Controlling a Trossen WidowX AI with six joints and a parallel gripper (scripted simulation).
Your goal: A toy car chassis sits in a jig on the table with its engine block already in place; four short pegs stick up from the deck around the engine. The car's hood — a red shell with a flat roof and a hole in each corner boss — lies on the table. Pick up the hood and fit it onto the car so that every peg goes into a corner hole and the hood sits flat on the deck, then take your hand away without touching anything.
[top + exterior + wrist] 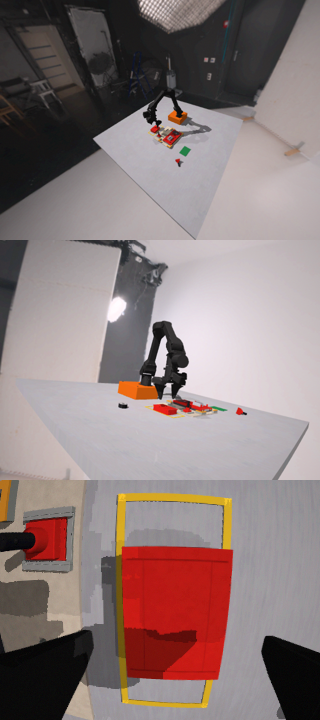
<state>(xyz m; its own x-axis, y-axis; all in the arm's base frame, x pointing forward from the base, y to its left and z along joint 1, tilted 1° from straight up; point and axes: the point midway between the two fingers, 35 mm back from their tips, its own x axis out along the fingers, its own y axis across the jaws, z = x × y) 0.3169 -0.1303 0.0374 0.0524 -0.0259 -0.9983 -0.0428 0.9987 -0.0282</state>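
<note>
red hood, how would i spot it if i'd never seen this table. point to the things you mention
Find the orange block (175,119) (144,392) under the black arm. Near it, a thin yellow outline (177,417) (175,499) surrounds the red hood (155,129) (164,409) (175,610). Unlike the other red pieces, it is a plain, flat-topped box shape.

Cannot make out pegs on chassis (167,141) (204,408), too small in top view | cannot see underside of hood (155,129) (164,409) (175,595), hidden | see gripper (153,124) (166,398) (177,642) only partly in wrist view, near edge cutting in | lose black stem (15,541) past left edge
</note>
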